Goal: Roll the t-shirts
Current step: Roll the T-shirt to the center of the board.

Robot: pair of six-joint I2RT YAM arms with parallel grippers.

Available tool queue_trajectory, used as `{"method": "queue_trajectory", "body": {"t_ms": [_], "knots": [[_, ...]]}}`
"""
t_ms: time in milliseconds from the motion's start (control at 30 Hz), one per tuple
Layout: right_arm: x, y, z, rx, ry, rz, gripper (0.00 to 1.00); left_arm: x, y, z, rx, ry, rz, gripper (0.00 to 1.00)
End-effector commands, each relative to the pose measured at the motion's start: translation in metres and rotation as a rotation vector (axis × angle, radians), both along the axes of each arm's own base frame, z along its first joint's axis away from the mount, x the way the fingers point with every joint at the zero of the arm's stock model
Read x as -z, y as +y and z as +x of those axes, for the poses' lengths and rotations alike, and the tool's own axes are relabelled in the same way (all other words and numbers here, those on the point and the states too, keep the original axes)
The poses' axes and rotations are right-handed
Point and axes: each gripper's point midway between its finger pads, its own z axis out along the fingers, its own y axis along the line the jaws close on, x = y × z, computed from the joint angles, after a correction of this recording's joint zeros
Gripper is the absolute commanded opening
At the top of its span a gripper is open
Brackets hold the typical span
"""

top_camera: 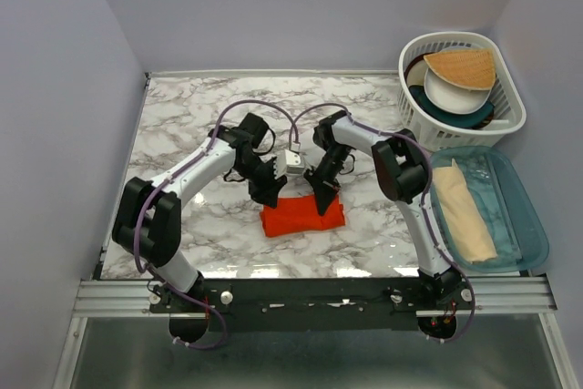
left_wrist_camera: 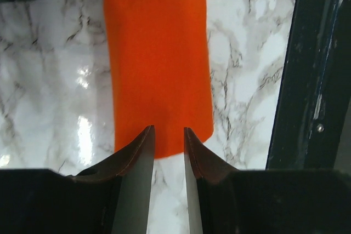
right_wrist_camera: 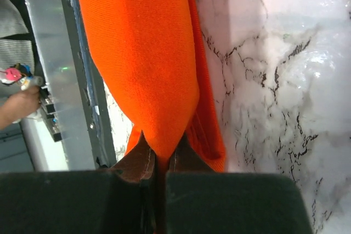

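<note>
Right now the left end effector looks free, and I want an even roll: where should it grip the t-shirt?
Probably the t-shirt at its left short edge, coming straight down: it lies flat there as a narrow folded band under the open left end effector; the right end effector pinches the opposite end.

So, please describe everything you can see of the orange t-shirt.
The t-shirt is plain bright orange-red, thin soft-looking fabric, no print visible. It is folded into a narrow band lying on the marble table, toward its near edge. The right hand pinches one end, raising a fold. The left hand is open at the other end; whether it touches is unclear.
</note>
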Motion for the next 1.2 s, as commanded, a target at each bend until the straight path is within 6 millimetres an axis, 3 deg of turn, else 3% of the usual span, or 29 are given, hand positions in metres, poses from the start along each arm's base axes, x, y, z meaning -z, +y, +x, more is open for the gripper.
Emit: {"method": "queue_trajectory", "body": {"t_ms": [0, 233, 300, 333, 367, 400, 533, 633, 667, 700, 733, 767, 800, 833, 867, 900, 933, 967, 1033, 1100, 1167], "knots": [[0.037, -0.043, -0.002, -0.090, 0.015, -0.221, 0.01, 0.023, -0.033, 0.001, -0.067, 0.071, -0.026, 0.36], [0.040, -0.042, 0.002, -0.058, -0.010, -0.251, 0.04, 0.066, -0.032, 0.009, -0.223, 0.110, 0.049, 0.35], [0.047, -0.043, 0.005, -0.041, -0.044, -0.260, 0.10, 0.072, -0.030, 0.008, -0.236, 0.111, 0.054, 0.35], [0.041, -0.042, 0.007, -0.024, -0.071, -0.256, 0.23, 0.078, -0.027, 0.002, -0.240, 0.125, 0.063, 0.35], [0.041, -0.043, 0.008, -0.016, -0.087, -0.256, 0.99, 0.080, -0.026, 0.002, -0.245, 0.119, 0.062, 0.35], [0.046, -0.044, 0.009, 0.001, -0.104, -0.250, 1.00, 0.083, -0.025, 0.000, -0.247, 0.123, 0.068, 0.34], [0.025, -0.047, 0.027, 0.112, -0.192, -0.221, 1.00, 0.093, -0.019, -0.009, -0.223, 0.095, 0.099, 0.34], [-0.015, -0.054, 0.049, 0.218, -0.272, -0.172, 1.00, 0.095, -0.014, -0.012, -0.203, 0.071, 0.107, 0.34], [-0.043, -0.058, 0.060, 0.250, -0.374, -0.139, 1.00, 0.094, -0.015, -0.011, -0.201, 0.056, 0.102, 0.34], [-0.055, -0.059, 0.076, 0.274, -0.482, -0.107, 1.00, 0.094, -0.014, -0.011, -0.196, 0.048, 0.103, 0.34], [-0.058, -0.068, 0.070, 0.276, -0.546, -0.111, 1.00, 0.095, -0.012, -0.013, -0.189, 0.045, 0.105, 0.34], [-0.068, -0.075, 0.081, 0.294, -0.671, -0.110, 1.00, 0.094, -0.014, -0.011, -0.186, 0.031, 0.093, 0.34], [-0.121, -0.070, 0.104, 0.358, -0.937, 0.018, 1.00, 0.094, -0.013, -0.011, -0.187, 0.022, 0.094, 0.34], [-0.137, -0.072, 0.107, 0.373, -1.046, 0.066, 1.00, 0.096, -0.011, -0.013, -0.186, 0.021, 0.098, 0.34], [-0.116, -0.080, 0.090, 0.364, -1.061, 0.080, 1.00, 0.094, -0.013, -0.012, -0.183, 0.006, 0.084, 0.34], [-0.160, -0.073, 0.094, 0.373, -1.252, 0.227, 1.00, 0.093, -0.014, -0.012, -0.177, 0.000, 0.079, 0.34], [-0.160, -0.072, 0.088, 0.335, -1.304, 0.273, 1.00, 0.094, -0.011, -0.014, -0.175, -0.002, 0.083, 0.35], [-0.135, -0.075, 0.071, 0.318, -1.274, 0.278, 1.00, 0.095, -0.012, -0.014, -0.175, -0.006, 0.080, 0.35], [-0.124, -0.067, 0.050, 0.189, -1.262, 0.316, 1.00, 0.095, -0.011, -0.016, -0.165, -0.003, 0.074, 0.35], [-0.108, -0.059, 0.012, 0.045, -1.142, 0.354, 1.00, 0.095, -0.011, -0.019, -0.155, 0.002, 0.072, 0.35], [-0.110, -0.054, 0.000, -0.017, -1.177, 0.397, 1.00, 0.094, -0.012, -0.022, -0.147, 0.014, 0.065, 0.35]]}}
